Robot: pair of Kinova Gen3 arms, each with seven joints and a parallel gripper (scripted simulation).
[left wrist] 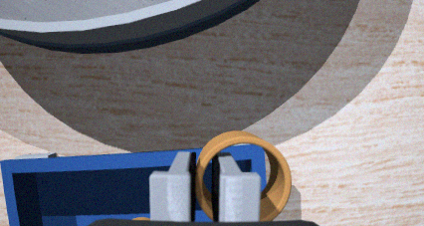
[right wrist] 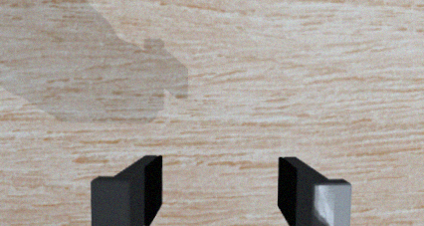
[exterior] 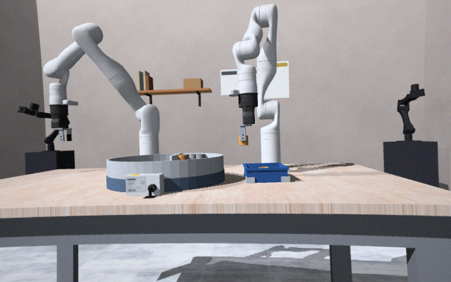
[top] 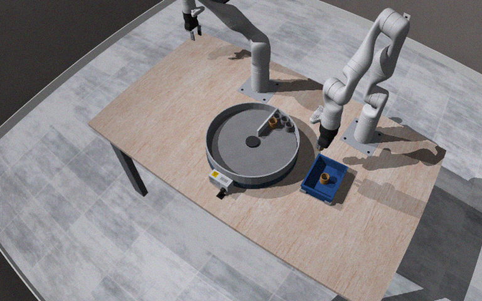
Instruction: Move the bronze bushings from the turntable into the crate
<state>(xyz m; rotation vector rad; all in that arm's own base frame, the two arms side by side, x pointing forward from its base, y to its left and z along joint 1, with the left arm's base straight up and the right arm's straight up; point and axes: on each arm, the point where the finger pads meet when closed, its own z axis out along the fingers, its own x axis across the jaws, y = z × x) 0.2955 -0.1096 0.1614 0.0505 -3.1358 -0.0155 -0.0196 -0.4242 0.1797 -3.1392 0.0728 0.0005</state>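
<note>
Evidently in transit, a bronze bushing hangs higher than the crate, near its arm-base side, its wall clenched between the fingers of the left gripper. One finger enters the bore, presumably because a wall pinch needs little opening. The crate sits level within its visible corner guides, holding another bronze bushing. Beside the crate, the turntable bears a third bronze bushing, probably next, and three steel bushings to be left. Well apart from the crate, the right gripper is spread wide, grasping nothing. Lowering should clear the crate's rim, lest contact tilt it
</note>
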